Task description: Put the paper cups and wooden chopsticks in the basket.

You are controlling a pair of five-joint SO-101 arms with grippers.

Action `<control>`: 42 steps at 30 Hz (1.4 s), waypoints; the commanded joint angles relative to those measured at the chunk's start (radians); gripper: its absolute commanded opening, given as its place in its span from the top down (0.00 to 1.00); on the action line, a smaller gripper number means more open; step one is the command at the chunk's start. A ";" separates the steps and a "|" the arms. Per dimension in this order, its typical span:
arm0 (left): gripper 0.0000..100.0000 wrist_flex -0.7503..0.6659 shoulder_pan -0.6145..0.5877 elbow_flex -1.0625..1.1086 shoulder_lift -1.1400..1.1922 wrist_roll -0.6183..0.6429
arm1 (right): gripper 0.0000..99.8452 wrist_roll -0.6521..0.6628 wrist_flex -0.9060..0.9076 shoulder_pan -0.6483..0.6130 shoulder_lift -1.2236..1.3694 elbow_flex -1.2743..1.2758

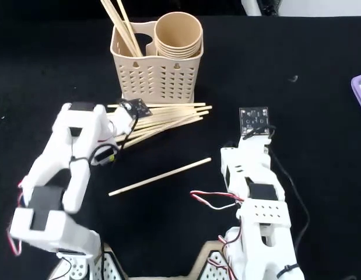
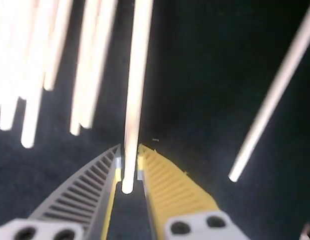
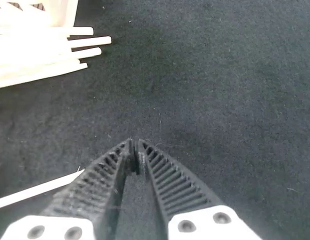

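Nearest to the arm bases, one single chopstick (image 1: 160, 176) lies alone on the black table (image 1: 297, 116), slanted, between the two arms and apart from the others.

A little farther, the left gripper (image 2: 128, 152) is low at the near ends of the chopstick pile (image 1: 168, 116). Its jaws are nearly closed and they pinch the end of one held chopstick (image 2: 134, 90), which runs straight away from the gripper. The other sticks of the pile lie just beside it on one side, and the single chopstick lies apart on the other side.

The right gripper (image 3: 135, 145) is over bare table, with its jaws pressed together and nothing between them. It is well apart from the pile, whose far ends show ahead of it.

The pile lies flat on the table, spread like a fan, just in front of the basket (image 1: 154, 76). The beige basket stands upright at the far side of the table. In its one compartment stands a stack of paper cups (image 1: 178, 35), and in the other compartment some upright chopsticks (image 1: 123, 26) lean outward.
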 commanded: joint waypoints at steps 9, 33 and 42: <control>0.97 0.021 0.025 0.375 -0.436 -0.092 | 0.99 -0.002 -0.023 -0.012 -0.002 -0.012; 0.80 -0.153 0.179 0.162 -0.100 0.044 | 0.99 -0.002 -0.023 -0.014 -0.002 -0.007; 0.80 -0.161 0.214 0.134 0.072 0.040 | 0.99 -0.002 -0.023 -0.014 -0.002 -0.008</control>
